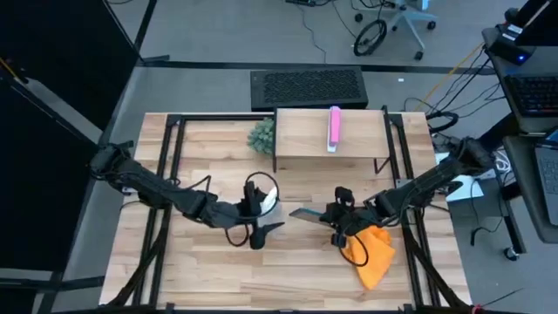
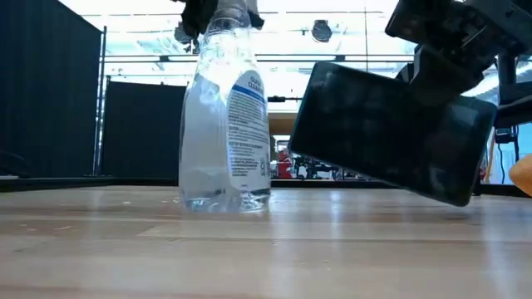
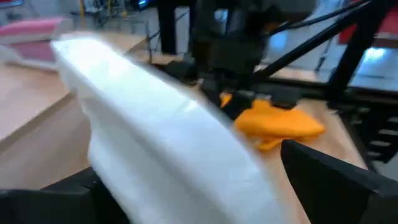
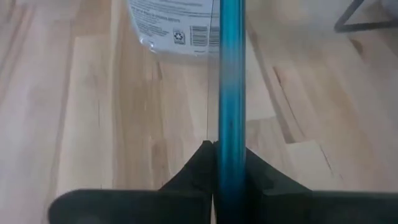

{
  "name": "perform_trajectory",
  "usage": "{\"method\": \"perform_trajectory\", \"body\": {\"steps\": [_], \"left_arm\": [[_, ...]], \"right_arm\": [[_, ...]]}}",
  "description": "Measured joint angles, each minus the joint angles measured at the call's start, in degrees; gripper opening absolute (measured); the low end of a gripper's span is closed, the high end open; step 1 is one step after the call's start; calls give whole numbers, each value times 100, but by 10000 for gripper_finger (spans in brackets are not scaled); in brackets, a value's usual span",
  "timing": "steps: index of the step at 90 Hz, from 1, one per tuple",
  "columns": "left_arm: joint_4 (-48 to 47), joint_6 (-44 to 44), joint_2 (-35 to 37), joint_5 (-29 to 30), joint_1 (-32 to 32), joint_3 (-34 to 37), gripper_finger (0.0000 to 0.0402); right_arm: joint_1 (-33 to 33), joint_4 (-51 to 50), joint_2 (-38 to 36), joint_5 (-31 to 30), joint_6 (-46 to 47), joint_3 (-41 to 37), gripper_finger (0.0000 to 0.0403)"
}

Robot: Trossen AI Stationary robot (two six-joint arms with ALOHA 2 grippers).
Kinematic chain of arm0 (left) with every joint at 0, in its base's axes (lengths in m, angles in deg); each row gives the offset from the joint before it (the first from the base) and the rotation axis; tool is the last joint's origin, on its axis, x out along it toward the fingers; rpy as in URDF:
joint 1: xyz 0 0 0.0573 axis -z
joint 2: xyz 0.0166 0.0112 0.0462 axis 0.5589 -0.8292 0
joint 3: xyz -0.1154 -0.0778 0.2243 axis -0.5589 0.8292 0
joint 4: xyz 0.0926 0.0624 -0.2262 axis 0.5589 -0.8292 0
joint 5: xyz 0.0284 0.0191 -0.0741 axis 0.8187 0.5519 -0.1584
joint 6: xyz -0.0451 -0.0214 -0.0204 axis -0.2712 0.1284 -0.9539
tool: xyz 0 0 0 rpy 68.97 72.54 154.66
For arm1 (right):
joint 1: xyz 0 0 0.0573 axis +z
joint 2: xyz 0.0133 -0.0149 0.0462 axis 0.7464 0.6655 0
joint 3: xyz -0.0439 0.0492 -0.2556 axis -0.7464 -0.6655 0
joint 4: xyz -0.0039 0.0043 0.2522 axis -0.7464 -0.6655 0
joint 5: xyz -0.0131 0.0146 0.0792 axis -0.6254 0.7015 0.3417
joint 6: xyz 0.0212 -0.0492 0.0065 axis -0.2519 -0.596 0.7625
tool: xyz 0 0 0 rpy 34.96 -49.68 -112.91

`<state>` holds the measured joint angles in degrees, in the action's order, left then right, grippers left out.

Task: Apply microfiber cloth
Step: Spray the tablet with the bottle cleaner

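Pinched edge-on between the right gripper's [image 4: 219,158] dark fingers, the tablet [image 2: 391,133] fills the centre of the right wrist view as a thin blue-green line; in the low view it hangs tilted at the right of the frame, clear of the wooden table [image 1: 218,262]. At centre-left of the high view the left gripper [image 1: 259,208] is open around the spray bottle [image 2: 226,116], which stands upright on the wood and, by the low view, looks to hold clear liquid — how full I cannot tell. Just below and right of the right gripper in the high view lies the orange cloth [image 1: 375,249], crumpled on the table and held by neither arm. My reading is that the wiping step has not begun: the screen is being presented, perhaps for spraying, while the cloth waits. Next, one arm would need a free gripper — probably the left one moving clear of the bottle — to reach across, pick up the cloth and bring it flat against the tablet's face.
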<state>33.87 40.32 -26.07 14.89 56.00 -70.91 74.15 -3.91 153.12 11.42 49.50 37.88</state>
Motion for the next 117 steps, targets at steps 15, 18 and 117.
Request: {"method": "perform_trajectory", "body": {"steps": [15, 18, 117], "left_arm": [[-412, 118, 281, -13, 19, -2, 340], [-607, 112, 345, -13, 13, -2, 340], [-949, 1024, 854, -1170, -773, 4, 340]], "right_arm": [[0, -137, -402, -291, -18, 2, 9], [5, -264, -505, -317, 32, 2, 9], [122, 1536, -1211, -1155, -1109, 0, 9]]}}
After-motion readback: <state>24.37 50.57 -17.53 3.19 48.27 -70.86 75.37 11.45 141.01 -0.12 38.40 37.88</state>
